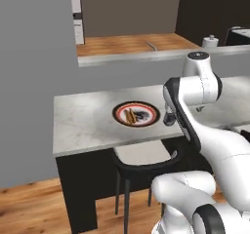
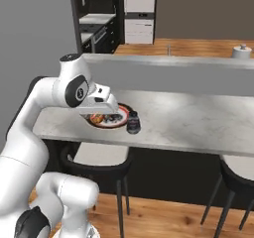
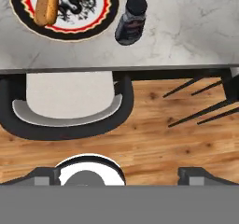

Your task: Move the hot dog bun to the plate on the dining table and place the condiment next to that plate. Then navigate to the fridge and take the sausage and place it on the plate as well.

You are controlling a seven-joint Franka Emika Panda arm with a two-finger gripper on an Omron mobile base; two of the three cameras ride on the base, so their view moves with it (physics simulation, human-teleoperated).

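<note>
The hot dog bun (image 3: 45, 6) (image 1: 130, 116) lies on the plate (image 3: 100, 24) (image 1: 151, 113) (image 2: 116, 124), which has a red and black rim and rests on the marble dining table (image 1: 83, 126) (image 2: 188, 123). Just right of the plate stands the condiment (image 3: 131, 20) (image 2: 133, 122), a small upright jar with a dark lid. My gripper (image 3: 121, 176) is open and empty. It hangs above the table's front edge, on the near side of the plate and the jar, touching neither. The fridge is in view in the background; the sausage is out of view.
A black chair with a pale seat (image 1: 141, 155) (image 2: 99, 155) (image 3: 70, 97) is tucked under the table below the plate. A second stool (image 2: 238, 167) stands further right. A raised grey ledge (image 2: 173, 61) runs behind the table. The floor is wood.
</note>
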